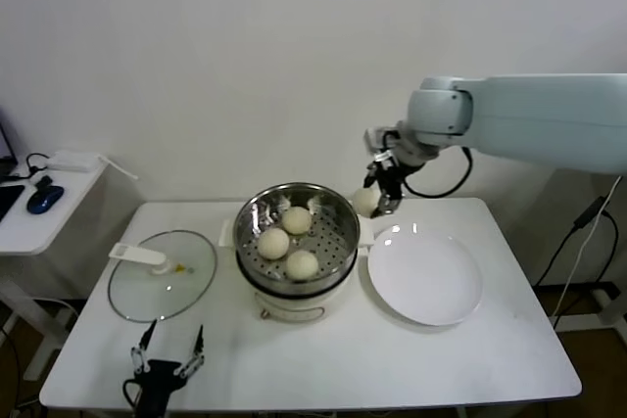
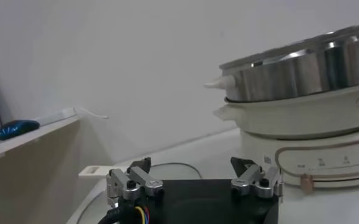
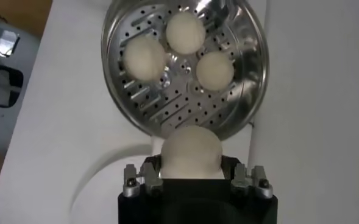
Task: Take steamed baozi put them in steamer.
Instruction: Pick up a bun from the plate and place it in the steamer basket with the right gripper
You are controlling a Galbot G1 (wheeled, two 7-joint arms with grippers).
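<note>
Three steamed baozi (image 1: 290, 239) lay in the steamer (image 1: 333, 214) at frame centre; the right gripper (image 1: 380, 201), just right of its rim, clamped a fourth baozi (image 3: 190, 151). Left gripper (image 1: 167, 359), lower left, stood open over the counter (image 1: 470, 359).

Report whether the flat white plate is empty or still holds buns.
Empty: the flat white plate shows only bare surface; the right gripper holds the last bun.

The right gripper (image 1: 383, 193) held 1 baozi (image 1: 365, 202) beside the steamer (image 1: 297, 240), which contained 3 buns (image 1: 273, 243).
</note>
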